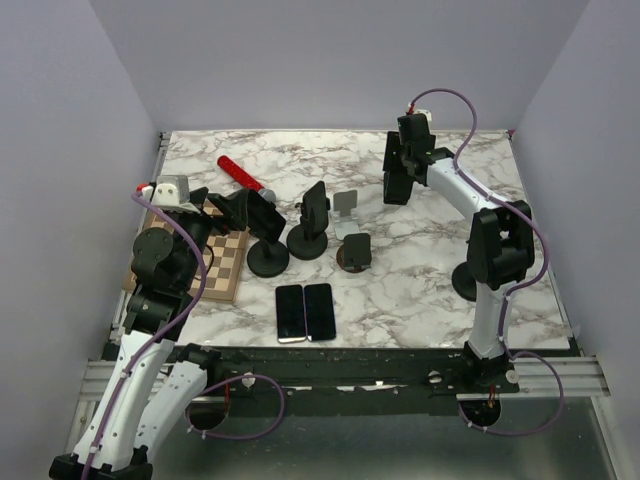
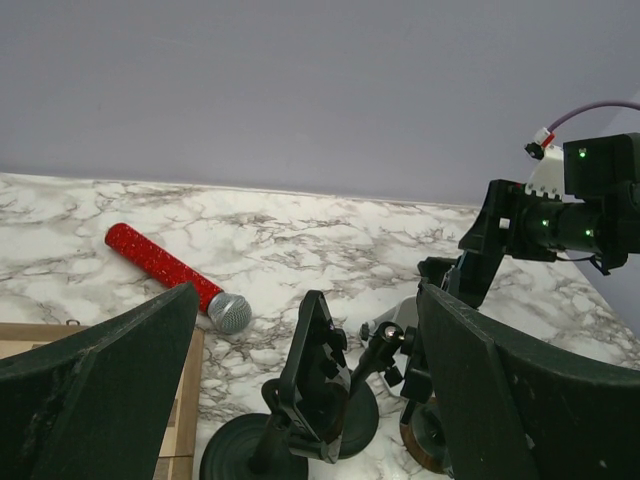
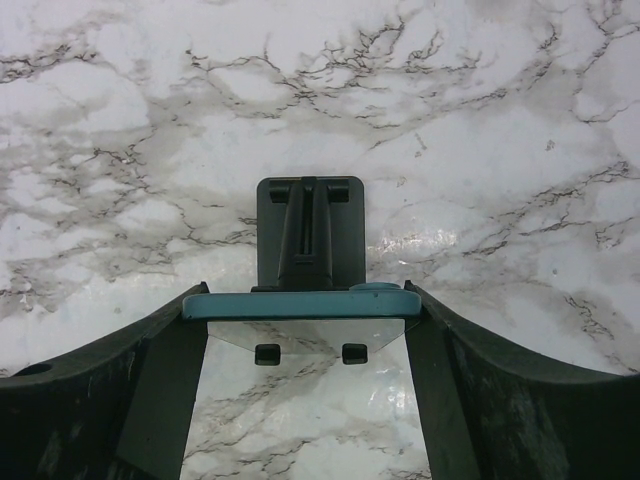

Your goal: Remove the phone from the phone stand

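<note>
The right gripper [image 3: 303, 300] presses its fingers against both ends of the teal-edged glass phone [image 3: 300, 304], which sits on its black plastic stand [image 3: 310, 235] at the far right of the white marble table [image 1: 420, 290]. The left gripper [image 2: 308, 300] (jaws spread wide) hangs over the wooden chessboard [image 1: 222, 262] at left. Between them stand black round-based holders [image 1: 268, 262]; a red glitter microphone [image 1: 245, 177] lies farther back, and two dark phones [image 1: 305, 312] lie flat nearer.

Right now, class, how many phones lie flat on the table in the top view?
2. The left phone and the right phone lie side by side, centred at the near edge of the table. Others, not flat, may be hidden.
</note>
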Available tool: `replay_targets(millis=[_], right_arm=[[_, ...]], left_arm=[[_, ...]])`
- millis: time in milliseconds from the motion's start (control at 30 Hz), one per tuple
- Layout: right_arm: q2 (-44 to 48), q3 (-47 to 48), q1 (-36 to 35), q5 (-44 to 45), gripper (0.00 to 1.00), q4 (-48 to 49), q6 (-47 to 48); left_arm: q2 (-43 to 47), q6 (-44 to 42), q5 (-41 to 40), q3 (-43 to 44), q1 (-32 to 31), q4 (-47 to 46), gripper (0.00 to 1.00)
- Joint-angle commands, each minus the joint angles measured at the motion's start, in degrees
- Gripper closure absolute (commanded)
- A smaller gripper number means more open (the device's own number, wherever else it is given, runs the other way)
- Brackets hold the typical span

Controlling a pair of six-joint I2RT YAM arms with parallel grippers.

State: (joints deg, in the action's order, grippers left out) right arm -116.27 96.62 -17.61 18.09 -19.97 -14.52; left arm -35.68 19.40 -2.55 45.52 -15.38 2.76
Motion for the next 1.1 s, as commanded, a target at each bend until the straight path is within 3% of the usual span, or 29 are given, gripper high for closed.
replay_targets(millis=[0,433,700,867,1067], right_arm=[[0.1,0.0,0.2,-2.7,0.37,-0.1,1.4],[6.8,1.1,0.2,-2.1,0.72,-3.1,0.8],[9.0,2.8,0.2,-2.4,0.99,-6.3,-0.4],[11.1,3.8,0.2,-5.1,0.99,-10.9,-2.6],[18.8,-2.3,0.1,-13.1,0.99,-10.9,-3.7]], left_arm=[[0.2,0.2,0.9,-0.3,0.3,-0.2,0.01],[-0.8,0.5,1.3,-0.2,0.4,-0.1,0.02],[-0.6,0.5,1.3,-0.2,0.4,-0.3,0.02],[-0.5,0.5,1.3,-0.3,0.4,-0.2,0.02],[-0.5,1.0,2.2,-0.2,0.4,-0.3,0.01]])
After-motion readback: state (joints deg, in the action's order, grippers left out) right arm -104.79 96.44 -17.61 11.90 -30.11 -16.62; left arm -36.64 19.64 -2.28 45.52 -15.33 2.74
